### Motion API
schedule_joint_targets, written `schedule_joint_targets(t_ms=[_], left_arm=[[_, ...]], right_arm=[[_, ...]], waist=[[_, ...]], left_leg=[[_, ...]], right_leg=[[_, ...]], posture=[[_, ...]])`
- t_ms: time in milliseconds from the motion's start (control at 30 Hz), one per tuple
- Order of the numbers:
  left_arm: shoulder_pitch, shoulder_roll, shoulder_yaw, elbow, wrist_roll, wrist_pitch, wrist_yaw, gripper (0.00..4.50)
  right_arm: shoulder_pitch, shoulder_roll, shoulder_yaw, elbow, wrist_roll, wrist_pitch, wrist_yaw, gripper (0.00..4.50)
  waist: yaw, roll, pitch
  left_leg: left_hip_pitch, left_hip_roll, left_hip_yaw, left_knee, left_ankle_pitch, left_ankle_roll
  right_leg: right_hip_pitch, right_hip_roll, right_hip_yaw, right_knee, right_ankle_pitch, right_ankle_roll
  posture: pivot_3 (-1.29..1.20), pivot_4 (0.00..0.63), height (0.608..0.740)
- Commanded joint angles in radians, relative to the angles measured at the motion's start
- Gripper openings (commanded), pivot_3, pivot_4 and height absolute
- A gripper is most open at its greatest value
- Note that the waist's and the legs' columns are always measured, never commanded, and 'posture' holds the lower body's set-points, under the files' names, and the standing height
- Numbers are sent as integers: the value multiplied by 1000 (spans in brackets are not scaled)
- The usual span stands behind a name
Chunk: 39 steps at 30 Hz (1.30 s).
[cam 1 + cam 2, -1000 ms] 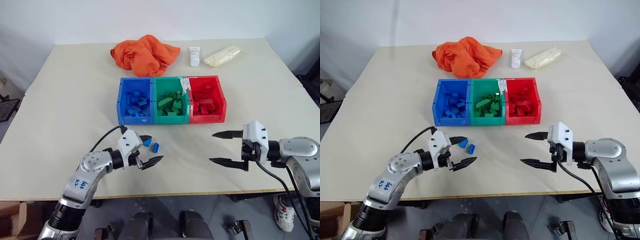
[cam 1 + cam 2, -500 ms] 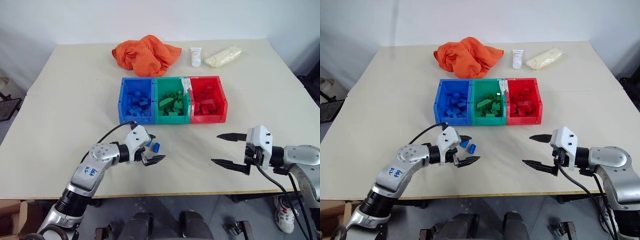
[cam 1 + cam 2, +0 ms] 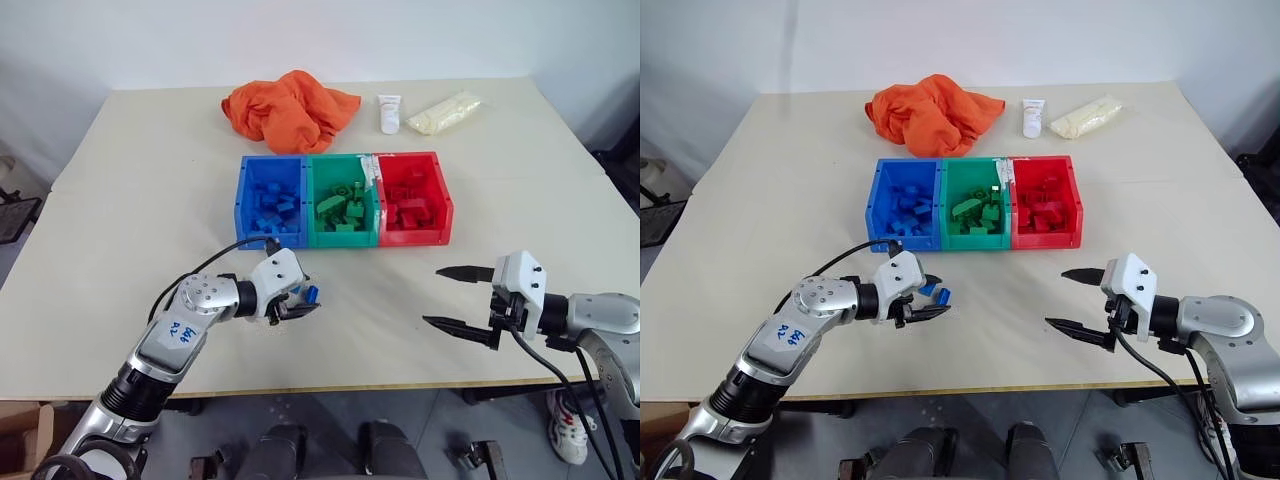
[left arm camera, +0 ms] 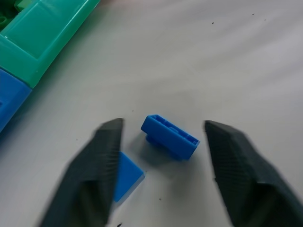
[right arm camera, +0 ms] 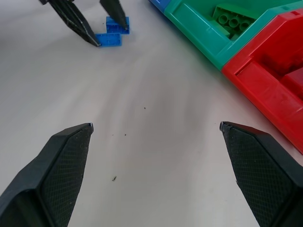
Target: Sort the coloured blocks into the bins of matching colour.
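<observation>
On a cream table (image 3: 120, 230), the robot's left gripper (image 4: 163, 142) sits low over two loose blue bricks lying near the front of the blue bin (image 3: 270, 200), its black fingers (image 4: 102, 161) apart and straddling the upright blue brick (image 4: 169, 137), not yet touching it; a second, flatter blue brick (image 4: 127, 176) lies just beside one finger. The blue, green bin (image 3: 342, 200) and red bin (image 3: 413, 198) stand joined in a row at the table's middle, each already holding bricks of its own colour. To the right, the right gripper (image 3: 462, 296) hovers with fingers spread wide over bare tabletop, holding nothing. An orange cloth (image 3: 288, 108), a white tube (image 3: 389, 112) and a pale bag (image 3: 443, 111) lie at the far edge. The step in hand looks like the pick-up of a blue brick: the next move calls for closing squarely on the straddled brick without nudging its neighbour, then lifting and carrying it the short way to the blue bin
</observation>
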Motion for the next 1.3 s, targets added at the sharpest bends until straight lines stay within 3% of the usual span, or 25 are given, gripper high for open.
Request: schedule_joint_targets(t_ms=[33, 167, 200, 467, 700, 1000, 1300], left_arm=[[16, 8, -3, 16, 13, -11, -11, 1339], [21, -7, 11, 39, 3, -71, -17, 99], [23, -18, 20, 46, -4, -88, -15, 8], [-24, -80, 83, 88, -62, -232, -51, 8], [-141, -125, 226, 97, -117, -194, 32, 8], [-278, -68, 305, 277, -16, -208, 178, 8], [-257, -10, 299, 331, 8, -253, 138, 2865]], right_arm=[[-11, -21, -27, -30, 14, -1, -6, 4500], [-19, -20, -24, -24, 12, -2, -9, 4500], [-20, -20, -23, -22, 11, -2, -9, 4500], [-25, -21, -23, -19, 12, 0, -11, 4500], [-13, -22, -66, -17, 47, -13, 11, 4500], [-75, 6, -122, 55, 85, -28, -15, 4500], [-136, 2, -112, 119, 79, -53, -10, 4500]], waist=[[0, 0, 0], [0, 0, 0], [0, 0, 0], [1, 0, 0], [1, -1, 1], [-1, -1, 1], [-1, -2, 1]], left_leg=[[0, 0, 0, 0, 0, 0], [0, 0, 0, 0, 0, 0], [0, 0, 0, 0, 0, 0], [0, 0, 0, 1, 0, 0], [-1, 0, 0, 2, 0, 0], [-1, 0, 0, 2, 0, 0], [-2, 0, 0, 2, 0, 0]], right_leg=[[0, 0, 0, 0, 0, 0], [0, 0, 0, 0, 0, 0], [0, 0, 0, 0, 0, 0], [0, 0, 0, 0, 0, 0], [0, 0, -1, 0, 0, 0], [-1, 6, 0, 2, 0, 1], [-1, 6, 0, 2, 1, 2]], posture=[[0, 150, 740], [0, 150, 740], [0, 150, 740], [0, 150, 740], [0, 150, 740], [0, 150, 740], [0, 150, 740]])
